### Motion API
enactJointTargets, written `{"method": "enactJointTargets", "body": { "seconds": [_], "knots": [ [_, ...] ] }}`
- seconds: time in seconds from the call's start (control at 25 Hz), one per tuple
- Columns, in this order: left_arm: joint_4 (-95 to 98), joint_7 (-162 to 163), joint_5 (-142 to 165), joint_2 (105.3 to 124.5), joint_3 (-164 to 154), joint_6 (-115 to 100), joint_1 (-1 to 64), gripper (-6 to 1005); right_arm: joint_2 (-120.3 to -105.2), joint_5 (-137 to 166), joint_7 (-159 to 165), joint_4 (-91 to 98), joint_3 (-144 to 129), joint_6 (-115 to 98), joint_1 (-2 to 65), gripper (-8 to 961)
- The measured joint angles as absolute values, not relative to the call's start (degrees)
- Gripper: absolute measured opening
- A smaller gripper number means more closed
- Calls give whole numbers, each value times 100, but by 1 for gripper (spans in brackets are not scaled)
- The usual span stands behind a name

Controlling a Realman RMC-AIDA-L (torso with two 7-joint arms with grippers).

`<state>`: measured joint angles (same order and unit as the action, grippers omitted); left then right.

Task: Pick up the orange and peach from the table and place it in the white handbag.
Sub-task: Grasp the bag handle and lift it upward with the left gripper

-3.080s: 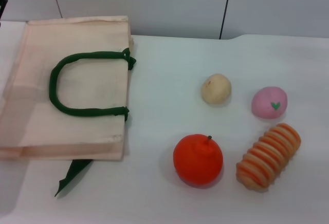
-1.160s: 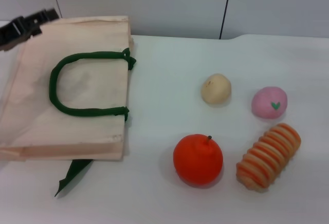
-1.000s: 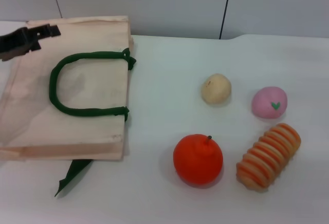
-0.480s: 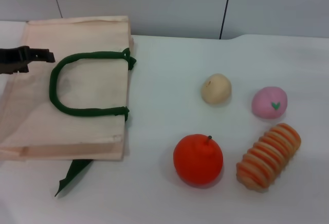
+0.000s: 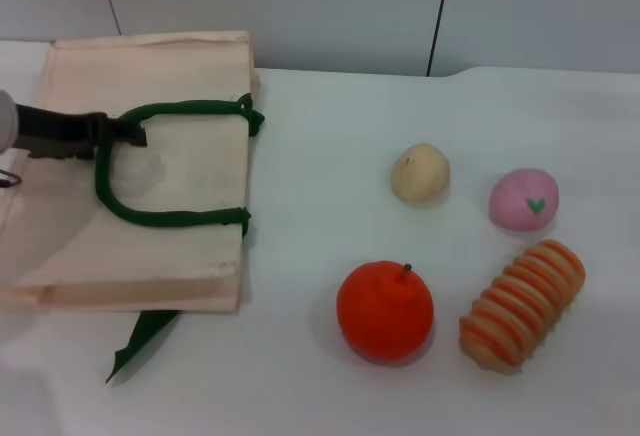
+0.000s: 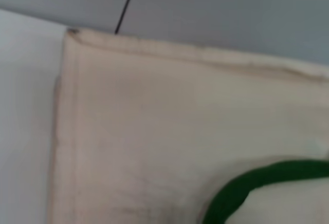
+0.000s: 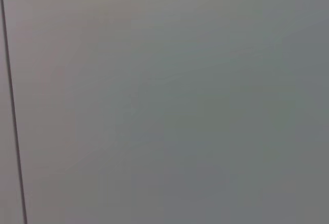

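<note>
The white handbag (image 5: pixel 190 171) lies flat at the left of the table, its dark green loop handle (image 5: pixel 150 218) on top. My left gripper (image 5: pixel 125 132) reaches in from the left edge, its tip at the handle's far left curve over the bag. The left wrist view shows the bag's fabric (image 6: pixel 154 121) and a piece of the green handle (image 6: pixel 247 188). The orange (image 5: pixel 385 311) sits at the front middle of the table. The peach (image 5: pixel 523 199) sits to the right, farther back. My right gripper is out of view.
A plain beige ball (image 5: pixel 420 173) lies left of the peach. An orange-and-tan striped roll (image 5: pixel 522 304) lies right of the orange. A green strap end (image 5: pixel 145 341) sticks out from under the bag's front edge. A grey wall stands behind the table.
My left gripper has come in from the far left corner of the bag, moving nearer and to the right, to the green handle. The fruit and bag have not moved.
</note>
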<state>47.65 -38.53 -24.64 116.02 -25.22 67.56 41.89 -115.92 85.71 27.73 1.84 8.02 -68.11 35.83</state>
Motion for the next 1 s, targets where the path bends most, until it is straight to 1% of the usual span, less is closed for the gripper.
{"method": "enactJointTargets", "body": {
  "seconds": [1.0],
  "knots": [
    [3913,-3794,-2129,11592,-3093,5872,4518,779,-11592,8569,2775,184,783,-6812,3612,861]
  ]
}}
